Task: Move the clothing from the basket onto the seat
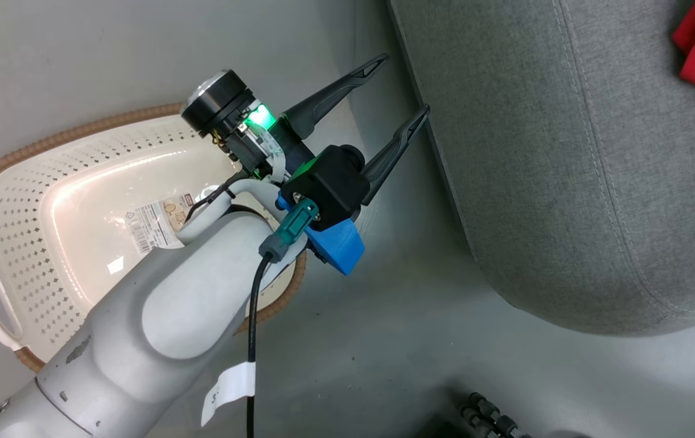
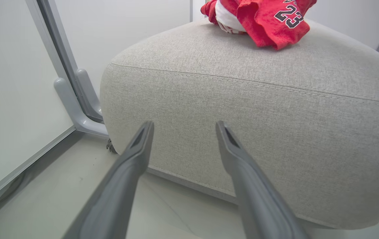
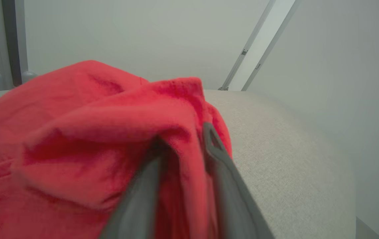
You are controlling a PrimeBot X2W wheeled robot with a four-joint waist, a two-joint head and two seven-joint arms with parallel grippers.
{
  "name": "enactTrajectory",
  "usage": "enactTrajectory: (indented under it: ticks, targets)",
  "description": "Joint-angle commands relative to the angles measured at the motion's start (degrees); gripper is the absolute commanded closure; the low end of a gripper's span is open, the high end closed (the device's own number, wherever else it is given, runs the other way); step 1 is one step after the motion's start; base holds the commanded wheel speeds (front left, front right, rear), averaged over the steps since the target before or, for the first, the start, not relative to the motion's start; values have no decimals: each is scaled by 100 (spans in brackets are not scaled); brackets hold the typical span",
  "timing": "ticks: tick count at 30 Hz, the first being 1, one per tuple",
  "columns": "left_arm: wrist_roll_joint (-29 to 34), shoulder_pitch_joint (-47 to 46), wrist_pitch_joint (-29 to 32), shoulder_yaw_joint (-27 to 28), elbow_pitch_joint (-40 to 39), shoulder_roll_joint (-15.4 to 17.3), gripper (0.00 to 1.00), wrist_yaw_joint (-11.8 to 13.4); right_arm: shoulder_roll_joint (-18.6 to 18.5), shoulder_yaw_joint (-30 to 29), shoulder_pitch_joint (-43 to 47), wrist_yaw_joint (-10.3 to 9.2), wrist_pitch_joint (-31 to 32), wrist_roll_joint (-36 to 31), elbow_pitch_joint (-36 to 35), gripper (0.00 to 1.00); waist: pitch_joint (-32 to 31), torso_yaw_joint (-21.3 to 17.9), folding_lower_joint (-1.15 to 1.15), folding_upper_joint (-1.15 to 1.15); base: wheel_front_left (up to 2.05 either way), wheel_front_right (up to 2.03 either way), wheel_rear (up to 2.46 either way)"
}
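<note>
The left hand (image 1: pixel 405 84) hovers spread beside the sofa (image 1: pixel 566 152), near the basket (image 1: pixel 19 201); the right hand (image 3: pixel 182 136) is opening around a fold of red clothing (image 3: pixel 76 132) lying on the sofa.

Right claw (image 3: pixel 182 139) up from the bottom edge, and it's deep in the clothing (image 3: pixel 76 132)! Red fabric is bunched up high, a fold sitting right between the two dark fingers (image 3: pixel 224 166). Pinched or just draped there? Too blurred to call. The heap lies on the seat (image 3: pixel 275 149), whose grey upholstery runs off to the right. A pale wall (image 3: pixel 143 33) stands behind.
</note>
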Motion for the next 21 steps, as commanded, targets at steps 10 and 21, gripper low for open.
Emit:
enactTrajectory:
  ticks: [10, 21]
  targets:
    - [-215, 280, -357, 42, 307, -156, 0, 150, 322, 217, 1491, 1, -22, 55, -1228, 0, -775, -3, -1, 0, 0, 0, 0]
    - [-574, 786, -554, 711, 329, -274, 0, 497, 568, 1062, 2396, 1, -21, 99, -2243, 0, -1818, 310, -1, 0, 0, 0, 0]
